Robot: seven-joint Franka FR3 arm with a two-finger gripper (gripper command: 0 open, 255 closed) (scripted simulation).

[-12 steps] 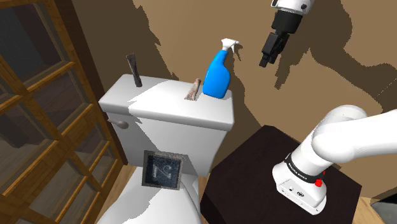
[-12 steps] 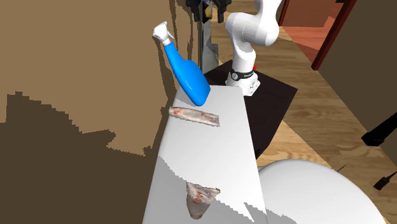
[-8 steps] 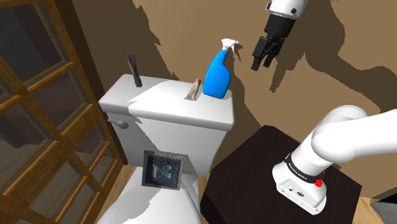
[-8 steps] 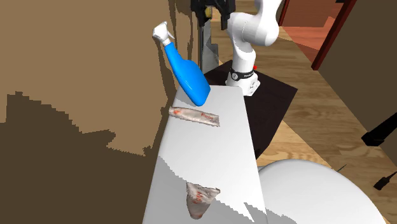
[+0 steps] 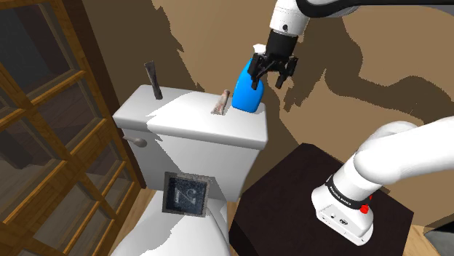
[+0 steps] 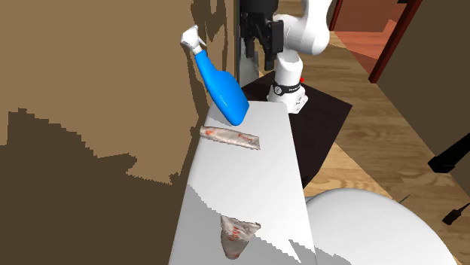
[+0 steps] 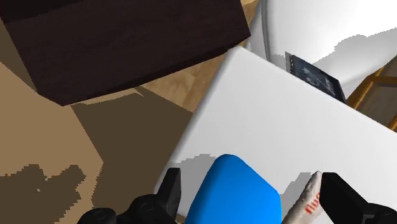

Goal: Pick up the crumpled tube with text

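I find the crumpled tube (image 5: 220, 102) lying flat on the white tank lid (image 5: 190, 122) of a toilet, its grey-brown skin marked with red lettering. In the second exterior view the crumpled tube (image 6: 232, 137) lies crosswise on the tank lid (image 6: 260, 188), close to the wall side, just beside the base of a blue spray bottle (image 6: 222, 89). Nothing grips it.

The spray bottle (image 5: 248, 86) stands on the lid with its white trigger head up, leaning in the second exterior view. A second tube (image 5: 153, 78) stands upright at the other end of the lid, well apart from the first; the second exterior view shows it (image 6: 239, 233) grey with red marks as well.

The gripper (image 5: 268, 73) hangs above the lid at the height of the bottle's head, pointing down. Its jaws are apart. In the wrist view the gripper (image 7: 253, 197) has its fingers (image 7: 170, 188) spread either side of the bottle's blue body (image 7: 242, 191), with the crumpled tube (image 7: 310, 198) just inside the other finger. I cannot tell whether either finger touches the bottle. In the second exterior view the gripper (image 6: 257, 51) sits above and behind the bottle.

Below the tank, a dark framed square (image 5: 184, 195) rests on the toilet's closed cover. The white arm rises from its dark stand (image 5: 291, 196). A brown wall (image 5: 364, 87) backs the tank, and a wooden glazed door (image 5: 44, 124) stands beside it.
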